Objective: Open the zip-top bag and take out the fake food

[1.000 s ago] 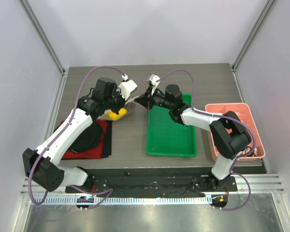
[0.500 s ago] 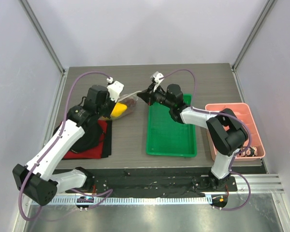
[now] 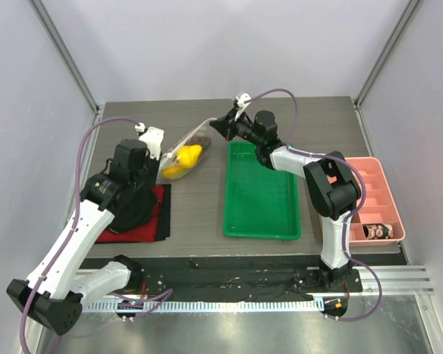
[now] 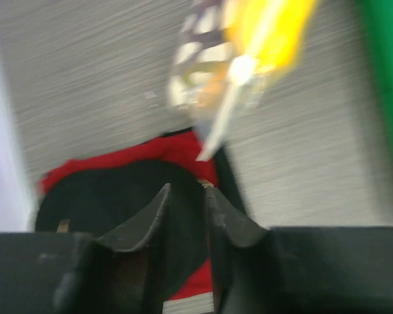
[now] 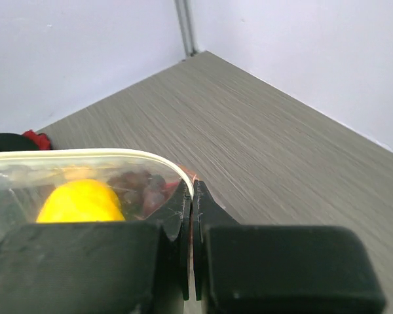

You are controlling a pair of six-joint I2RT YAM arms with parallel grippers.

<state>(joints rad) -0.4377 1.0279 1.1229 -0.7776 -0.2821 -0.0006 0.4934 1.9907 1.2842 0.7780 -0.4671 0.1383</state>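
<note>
Pinched shut, the right claw (image 5: 191,196) grips the zip-top bag (image 5: 52,171) at a corner of its rim. The left claw (image 4: 187,196) stands narrowly parted, holding nothing, short of the bag. Over the bench (image 3: 199,203), just left of the green tray (image 3: 262,199), the bag hangs slanted from that one pinch, between the two claws. The fake food (image 3: 188,151) is inside it, with a yellow piece (image 3: 183,158) and a dark grape cluster (image 3: 201,137) showing. With one thin-edge grip carrying the food's weight, the rim may slip free. The bag may also swing, so the left claw misses the zip strip.
</note>
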